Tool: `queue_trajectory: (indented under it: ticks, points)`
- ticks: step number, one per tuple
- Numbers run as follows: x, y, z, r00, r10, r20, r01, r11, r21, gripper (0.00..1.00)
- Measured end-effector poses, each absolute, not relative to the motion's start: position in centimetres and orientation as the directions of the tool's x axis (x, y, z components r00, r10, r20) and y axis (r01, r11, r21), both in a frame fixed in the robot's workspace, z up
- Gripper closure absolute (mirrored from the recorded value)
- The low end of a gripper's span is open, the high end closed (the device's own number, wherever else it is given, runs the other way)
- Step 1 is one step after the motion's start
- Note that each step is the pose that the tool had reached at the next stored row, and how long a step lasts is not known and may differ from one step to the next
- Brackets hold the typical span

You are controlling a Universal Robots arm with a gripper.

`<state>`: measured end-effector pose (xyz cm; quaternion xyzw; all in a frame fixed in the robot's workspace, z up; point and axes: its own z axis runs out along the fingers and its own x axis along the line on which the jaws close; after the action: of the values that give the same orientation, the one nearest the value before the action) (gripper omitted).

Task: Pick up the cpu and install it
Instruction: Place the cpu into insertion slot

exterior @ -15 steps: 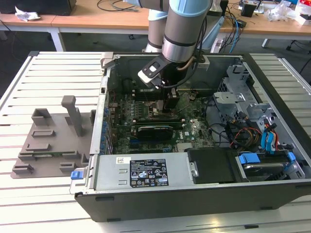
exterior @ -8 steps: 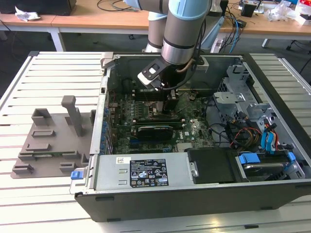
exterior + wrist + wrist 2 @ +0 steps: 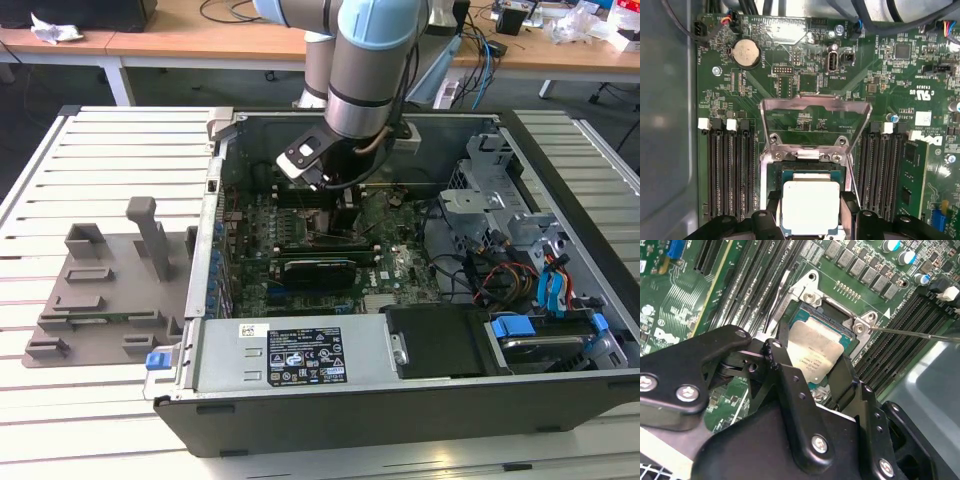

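Note:
The cpu [image 3: 811, 207] [image 3: 817, 347] is a flat silvery square, and it lies level within the motherboard socket [image 3: 771, 162] [image 3: 810, 294]. My gripper [image 3: 811, 199] [image 3: 812, 360] reaches down over it, with one black finger [image 3: 774, 200] against each of two opposite edges of the chip. The socket's metal load plate [image 3: 815, 107] stands flipped up and open beyond the chip. In the exterior view the gripper [image 3: 345, 215] is low inside the open computer case [image 3: 400, 400], over the green motherboard [image 3: 400, 255].
Black memory slots [image 3: 727, 170] [image 3: 882, 170] flank the socket on both sides. A thin retention lever [image 3: 920, 334] sticks out beside the socket. Drive bays and cables [image 3: 520, 270] fill the case on the exterior view's right. A grey plastic tray [image 3: 100, 290] lies on the slatted table at the exterior view's left.

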<state>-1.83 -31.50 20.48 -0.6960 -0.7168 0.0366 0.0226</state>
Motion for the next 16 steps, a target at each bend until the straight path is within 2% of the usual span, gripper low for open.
queue_trajectory:
  ticks: [16]
  points:
    - [-1.83,-31.25,19.65,-0.030,0.999,-0.019,0.996,0.029,-0.084,0.45]
